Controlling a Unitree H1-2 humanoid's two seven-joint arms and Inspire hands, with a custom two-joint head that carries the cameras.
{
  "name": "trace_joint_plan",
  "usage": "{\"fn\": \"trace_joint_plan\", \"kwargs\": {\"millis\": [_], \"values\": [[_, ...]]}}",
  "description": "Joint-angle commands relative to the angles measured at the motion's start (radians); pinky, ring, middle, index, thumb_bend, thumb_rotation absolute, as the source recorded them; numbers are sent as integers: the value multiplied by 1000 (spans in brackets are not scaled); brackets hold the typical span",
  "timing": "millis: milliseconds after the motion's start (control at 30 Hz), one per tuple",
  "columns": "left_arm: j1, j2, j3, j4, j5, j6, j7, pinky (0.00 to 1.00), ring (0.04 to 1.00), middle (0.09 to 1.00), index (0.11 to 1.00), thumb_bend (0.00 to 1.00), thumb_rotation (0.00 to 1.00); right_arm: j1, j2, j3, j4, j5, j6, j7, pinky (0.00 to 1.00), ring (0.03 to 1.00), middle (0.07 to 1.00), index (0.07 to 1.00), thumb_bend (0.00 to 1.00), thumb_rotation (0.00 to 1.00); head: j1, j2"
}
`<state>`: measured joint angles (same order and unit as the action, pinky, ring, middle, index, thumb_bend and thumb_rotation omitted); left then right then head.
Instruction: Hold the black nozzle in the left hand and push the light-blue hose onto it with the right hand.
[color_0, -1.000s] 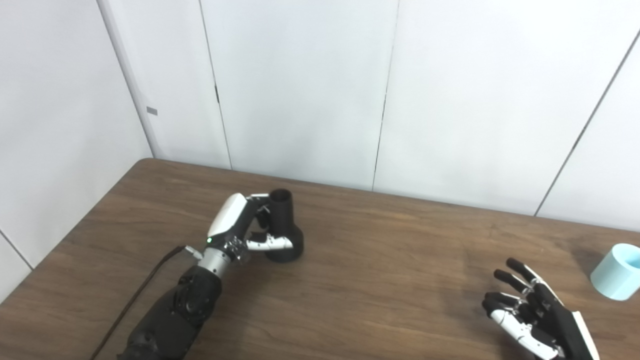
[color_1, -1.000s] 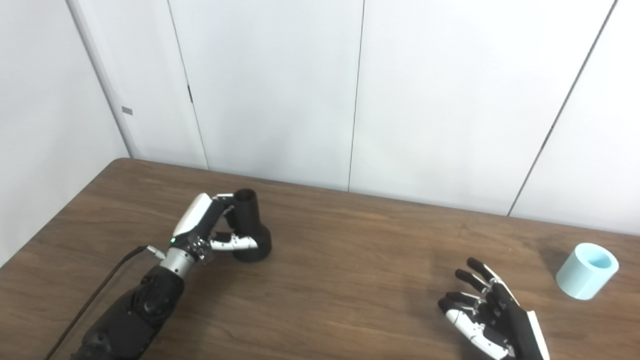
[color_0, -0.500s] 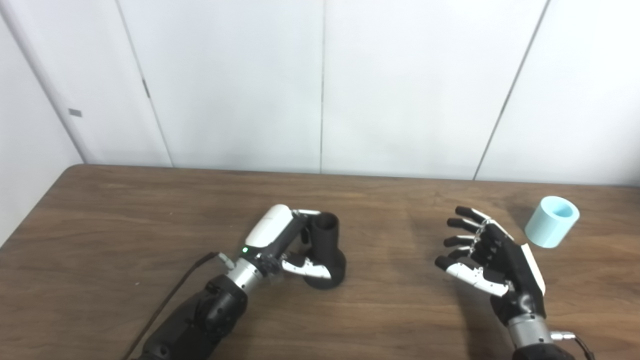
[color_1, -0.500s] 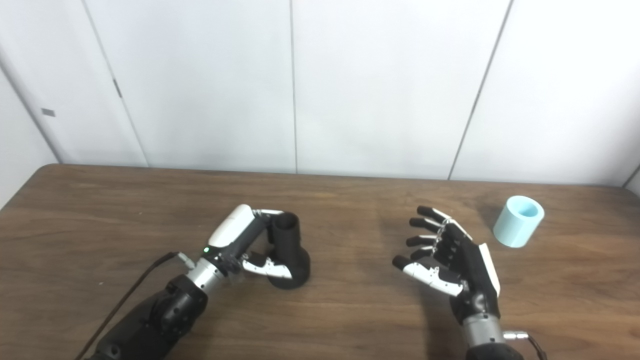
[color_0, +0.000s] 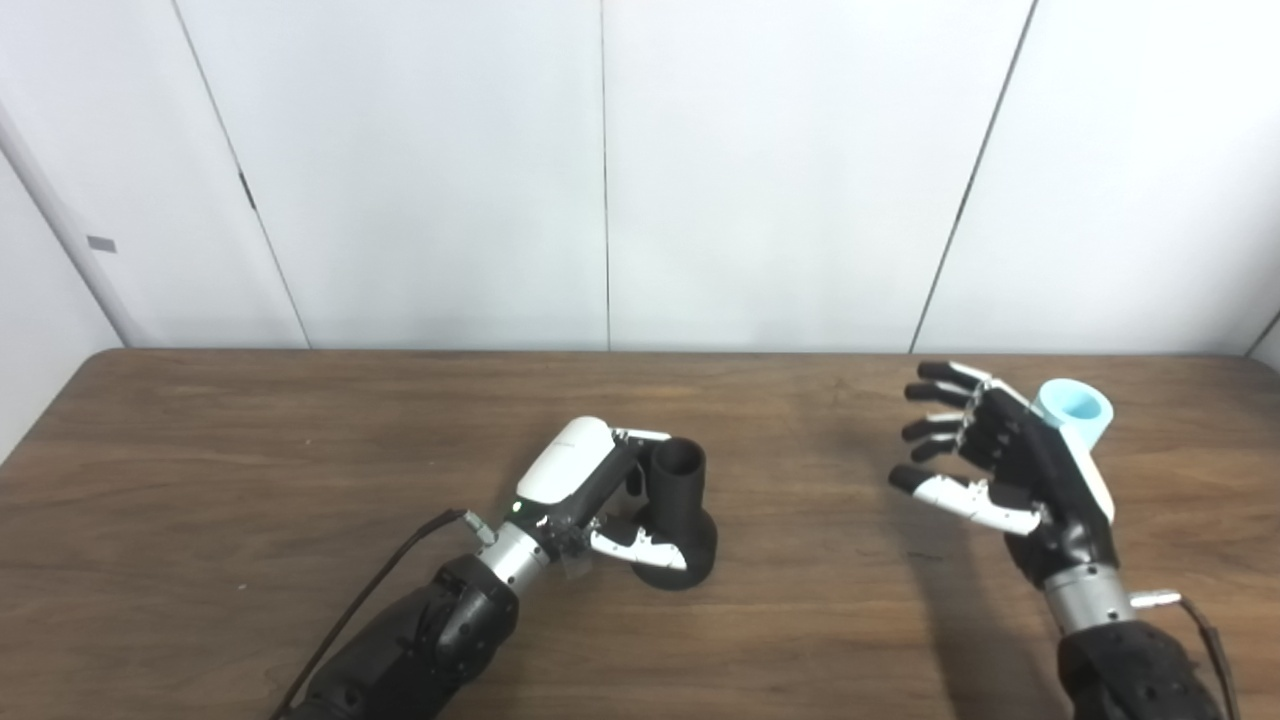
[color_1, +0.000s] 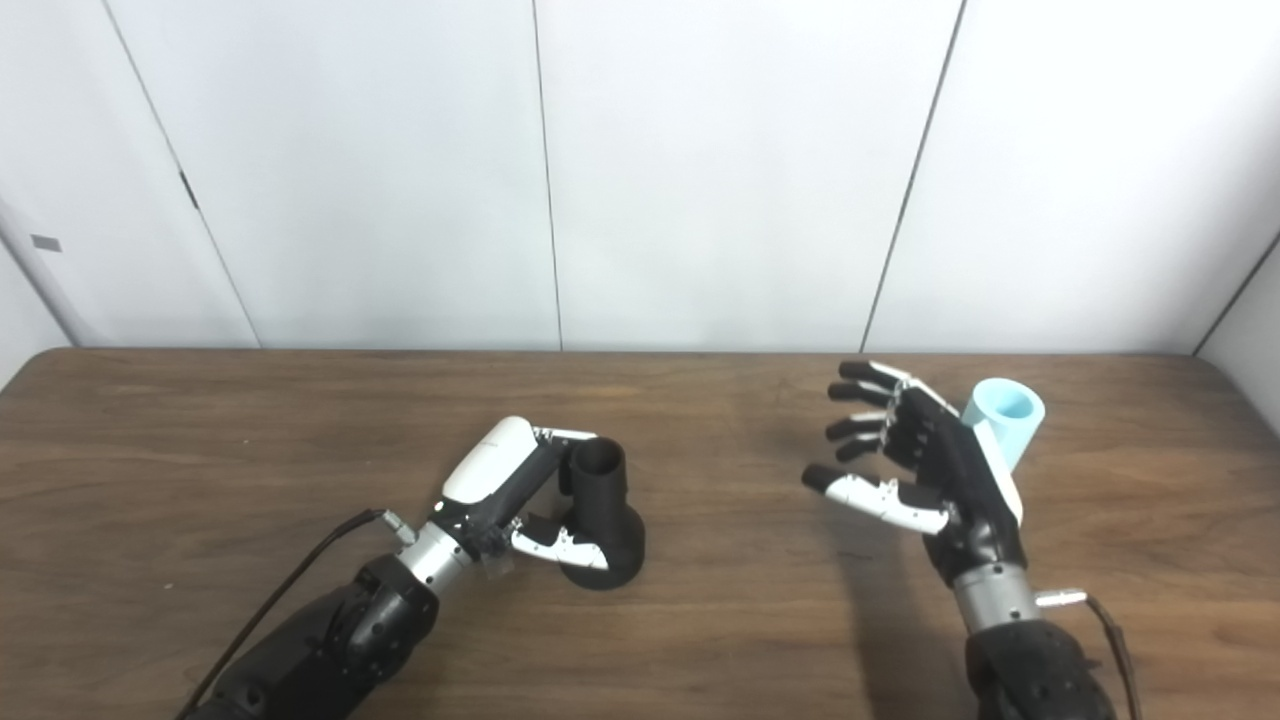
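Observation:
The black nozzle (color_0: 682, 515) stands upright on the brown table (color_0: 250, 440), narrow neck up, wide base down. My left hand (color_0: 590, 495) is closed around it, fingers behind the neck and thumb across the base. The light-blue hose piece (color_0: 1076, 413), a short open cylinder, stands at the right rear of the table; it also shows in the right eye view (color_1: 1005, 418). My right hand (color_0: 995, 465) is open with fingers spread, raised just left of the hose and partly covering it, holding nothing.
White wall panels (color_0: 600, 170) rise behind the table's far edge. A black cable (color_0: 380, 590) runs along my left forearm. The table's right edge (color_1: 1235, 400) lies close beyond the hose.
The camera has swung right, shifting the whole picture. My right hand has risen and moved toward the hose, from well short of it to right beside it. My left hand stays on the nozzle.

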<state>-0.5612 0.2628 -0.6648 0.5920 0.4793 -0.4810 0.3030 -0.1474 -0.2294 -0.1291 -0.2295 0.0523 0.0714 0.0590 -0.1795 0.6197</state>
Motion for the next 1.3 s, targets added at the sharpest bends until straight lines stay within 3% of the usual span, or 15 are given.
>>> {"fn": "trace_joint_plan", "kwargs": {"millis": [0, 200, 300, 367, 533, 667, 767, 833, 933, 1167, 1267], "values": [[119, -37, -32, 90, 60, 12, 23, 343, 408, 476, 501, 503, 0, -70, -44, -17, -96, -42, 57, -14, 492, 585, 695, 719, 729, 85, -44, -8], [149, -31, 22, 84, 132, 15, 18, 363, 409, 478, 498, 503, 0, -154, -134, -23, -235, -164, 263, -4, 560, 596, 739, 747, 681, 8, -164, -39], [155, -24, 30, 94, 145, 12, 21, 365, 405, 477, 498, 503, 0, -192, -184, -43, -258, -194, 330, 0, 602, 586, 741, 736, 697, 0, -225, -65], [154, -18, 28, 103, 145, 12, 22, 367, 404, 478, 497, 503, 0, -209, -225, -67, -238, -200, 343, 3, 566, 563, 732, 736, 710, 0, -258, -80], [149, -2, 13, 118, 104, 11, 26, 376, 416, 481, 495, 504, 0, -213, -355, -108, -95, -220, 318, 29, 678, 668, 767, 755, 756, 50, -337, -125], [144, 8, -6, 125, 71, 11, 32, 383, 424, 479, 495, 504, 0, -194, -407, -119, 22, -224, 255, 21, 699, 727, 791, 777, 758, 32, -378, -145], [138, 19, -24, 121, 51, 11, 35, 392, 432, 482, 490, 504, 0, -187, -413, -130, 73, -208, 240, 23, 744, 786, 821, 798, 768, 69, -394, -153], [134, 24, -31, 118, 38, 11, 33, 393, 432, 481, 491, 504, 0, -184, -409, -139, 112, -184, 229, 28, 787, 815, 847, 815, 812, 169, -397, -154], [132, 31, -35, 113, 33, 11, 26, 391, 427, 478, 492, 504, 0, -179, -403, -140, 158, -168, 230, 30, 798, 837, 865, 833, 851, 239, -395, -156], [138, 53, -27, 78, 18, 11, -3, 386, 419, 474, 495, 504, 0, -172, -399, -122, 318, -114, 147, 57, 822, 901, 934, 911, 911, 311, -395, -161], [139, 57, -24, 74, 19, 11, -10, 386, 420, 475, 493, 504, 0, -178, -395, -112, 361, -106, 143, 65, 840, 919, 950, 939, 899, 296, -393, -161]]}}
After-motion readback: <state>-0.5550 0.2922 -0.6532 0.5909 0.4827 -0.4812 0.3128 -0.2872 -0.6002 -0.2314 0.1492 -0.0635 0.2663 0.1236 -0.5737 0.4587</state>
